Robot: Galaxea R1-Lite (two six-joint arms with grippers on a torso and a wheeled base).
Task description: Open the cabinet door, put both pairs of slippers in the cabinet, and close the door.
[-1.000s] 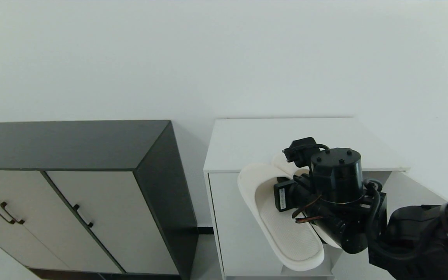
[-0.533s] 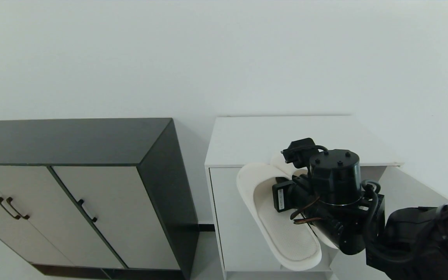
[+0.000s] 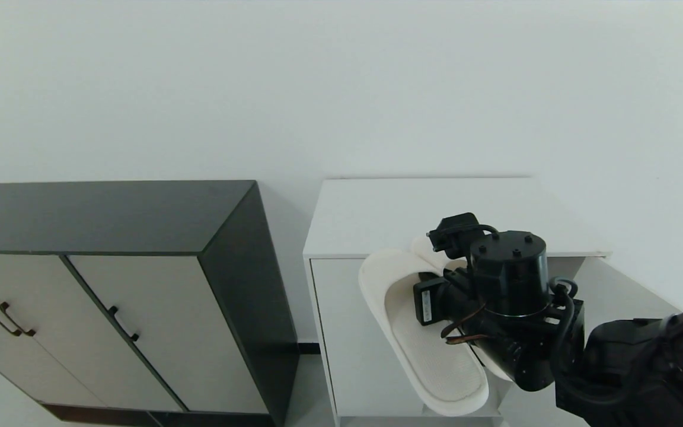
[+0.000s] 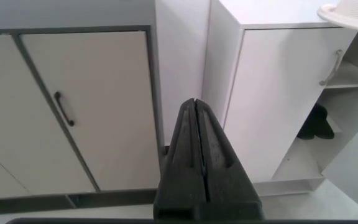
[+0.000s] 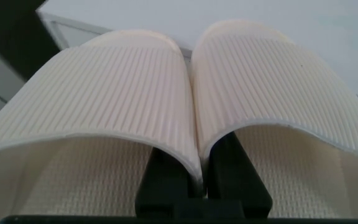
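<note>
- Step in hand: placing a pair. The cabinet (image 3: 412, 207), white, stood with its right compartment open and the open door (image 3: 629, 290) swung out to the right. The door-opening step therefore read as done.
- Your right hand (image 5: 199, 185) was clenched on the cream slippers (image 3: 430, 356). It gripped both by the adjoining inner edges of their straps, with the soles side by side.
- The slippers hung in the air in front of the cabinet's closed left door panel (image 4: 278, 106), just below its top edge and not yet inside.
- Your left hand (image 4: 195, 106) was clenched on nothing, its tips pressed together. It was held low and well apart from both cabinets, pointing at the gap between them.
- Inside the open compartment a shelf (image 4: 353, 78) sat above a dark pair of footwear (image 4: 316, 122) on a lower shelf. Whether that was the second pair of slippers could not be told.
- Next move, as a judgement: you needed to carry the slippers rightward to the opening. You then needed to level them to clear the shelf edge, set them on a free level and release.
- The black cabinet (image 3: 98, 213) to the left, its three pale doors closed, played no part.
- Writing: a small white label (image 3: 426, 306) on the right wrist carried print too fine to read. No other lettering was legible.
</note>
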